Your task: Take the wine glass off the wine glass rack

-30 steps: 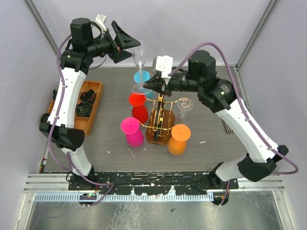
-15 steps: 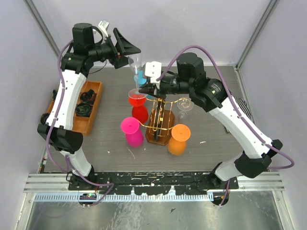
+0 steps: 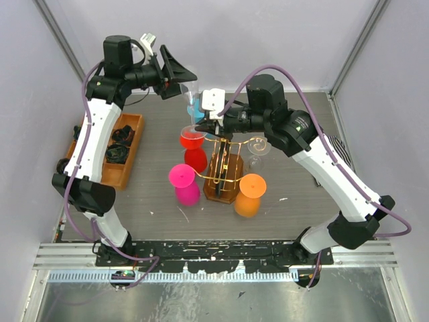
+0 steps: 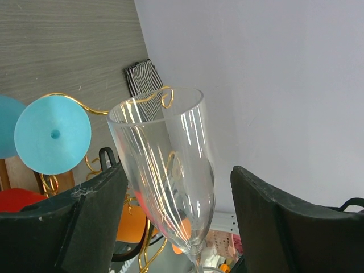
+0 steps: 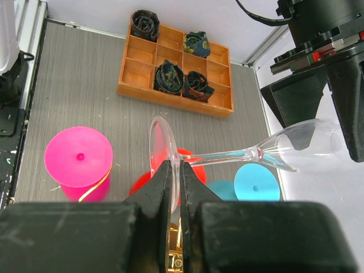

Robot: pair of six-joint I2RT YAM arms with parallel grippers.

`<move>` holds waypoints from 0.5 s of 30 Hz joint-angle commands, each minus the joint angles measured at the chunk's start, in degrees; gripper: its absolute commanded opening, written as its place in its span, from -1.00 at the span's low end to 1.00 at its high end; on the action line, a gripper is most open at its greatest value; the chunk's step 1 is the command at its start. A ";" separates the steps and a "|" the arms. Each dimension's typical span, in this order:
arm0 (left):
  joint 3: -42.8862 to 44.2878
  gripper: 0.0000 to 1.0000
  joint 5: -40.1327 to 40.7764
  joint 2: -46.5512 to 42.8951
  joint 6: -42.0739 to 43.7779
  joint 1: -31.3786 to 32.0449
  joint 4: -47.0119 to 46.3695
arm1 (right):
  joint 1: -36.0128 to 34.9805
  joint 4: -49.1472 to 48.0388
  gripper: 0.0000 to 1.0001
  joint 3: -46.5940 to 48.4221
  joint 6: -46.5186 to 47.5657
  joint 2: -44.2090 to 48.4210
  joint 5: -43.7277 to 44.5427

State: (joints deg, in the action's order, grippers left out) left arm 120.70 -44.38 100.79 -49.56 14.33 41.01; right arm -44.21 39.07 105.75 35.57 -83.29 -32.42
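- Clear wine glass (image 5: 227, 154): right gripper (image 5: 180, 173) pinches its foot, rack (image 3: 221, 182) at 5 o'clock.
- Left gripper (image 4: 179, 205) wide around bowl; close gently, centred, before right releases.

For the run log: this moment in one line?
right gripper: shut on glass foot | left gripper: open around bowl

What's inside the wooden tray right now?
Four dark rolled bundles sit in separate compartments of the wooden tray; the rest look bare. Whatever lies beneath the bundles is covered.
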 commanded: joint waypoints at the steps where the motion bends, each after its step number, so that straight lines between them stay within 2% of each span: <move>1: -1.38 0.61 -3.62 -2.09 0.58 0.14 -0.85 | -0.27 -3.09 -0.99 1.88 1.35 2.32 -1.58; 7: -0.81 0.81 -2.32 -1.83 1.65 0.17 0.59 | -0.29 -3.08 -0.99 1.52 1.33 2.73 -2.24; 14: -0.31 0.77 -1.91 -1.42 2.12 0.17 0.79 | -0.32 -2.67 -0.99 0.92 1.30 2.95 -2.82; 15: -0.34 0.68 -2.19 -1.27 2.10 0.16 0.55 | -0.32 -2.70 -0.99 0.83 1.16 2.95 -2.95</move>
State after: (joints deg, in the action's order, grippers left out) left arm 119.79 -45.04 100.55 -48.10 14.37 41.15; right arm -44.21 39.11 105.75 35.77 -83.24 -33.69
